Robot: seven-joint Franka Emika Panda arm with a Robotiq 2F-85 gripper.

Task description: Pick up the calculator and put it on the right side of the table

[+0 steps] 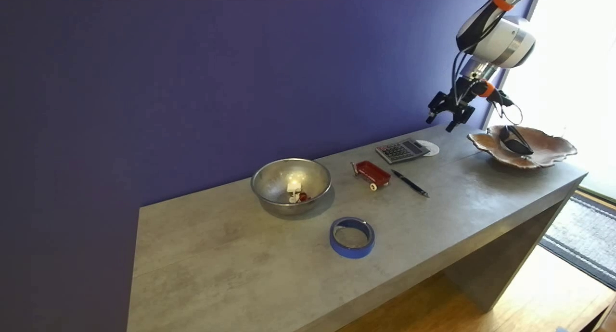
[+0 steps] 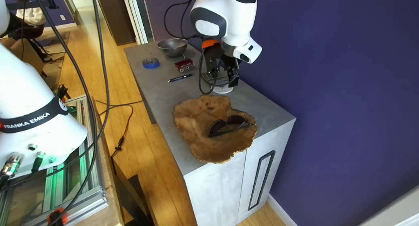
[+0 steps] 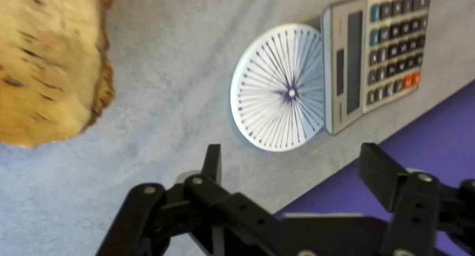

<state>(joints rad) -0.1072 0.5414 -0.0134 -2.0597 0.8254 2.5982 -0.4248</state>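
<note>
In an exterior view I look down across the desk (image 1: 216, 260) toward the purple wall (image 1: 269, 72); in an exterior view, down the desk's length from beyond the wooden dish (image 2: 199, 145). Both share the desk's top. My wrist view faces down, close over the white disc (image 3: 259, 89).

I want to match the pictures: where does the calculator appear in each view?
In an exterior view, the calculator is right of centre, about mid-height.
In an exterior view, the calculator is above centre, partly hidden.
In the wrist view, the calculator is at upper right.
Shared landmark: the white disc, at the calculator's screen end.
</note>
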